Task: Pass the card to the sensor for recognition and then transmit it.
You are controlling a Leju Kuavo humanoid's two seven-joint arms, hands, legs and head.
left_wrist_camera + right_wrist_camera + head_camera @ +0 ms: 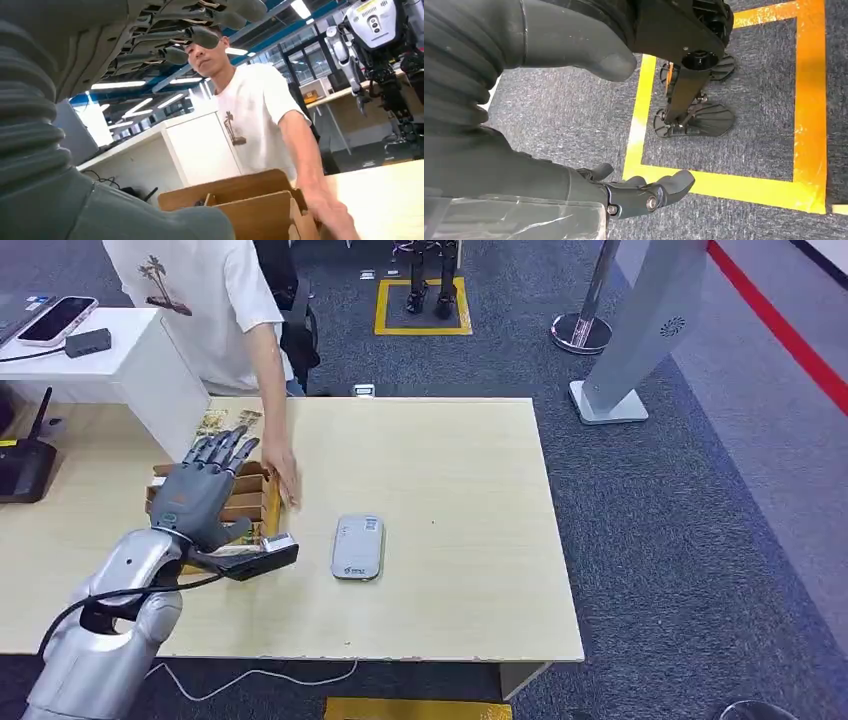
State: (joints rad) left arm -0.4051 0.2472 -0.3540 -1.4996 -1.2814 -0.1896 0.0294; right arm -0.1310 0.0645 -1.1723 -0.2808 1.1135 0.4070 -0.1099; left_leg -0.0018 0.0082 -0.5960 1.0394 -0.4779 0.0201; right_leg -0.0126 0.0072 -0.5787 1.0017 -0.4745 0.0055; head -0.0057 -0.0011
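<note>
Left hand point(205, 490) hovers, fingers spread and holding nothing, over the box point(256, 502) at the table's point(450, 540) left side.
A person's hand point(283, 478) rests at the box's right edge; the sensor point(358, 546) lies flat just right of it, nothing on top. The card cannot be made out. The right hand point(644, 192) hangs above carpet, fingers loosely curled, holding nothing.

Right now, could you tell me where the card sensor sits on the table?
In the head view, the grey sensor lies flat mid-table, just right of the wooden box.
</note>
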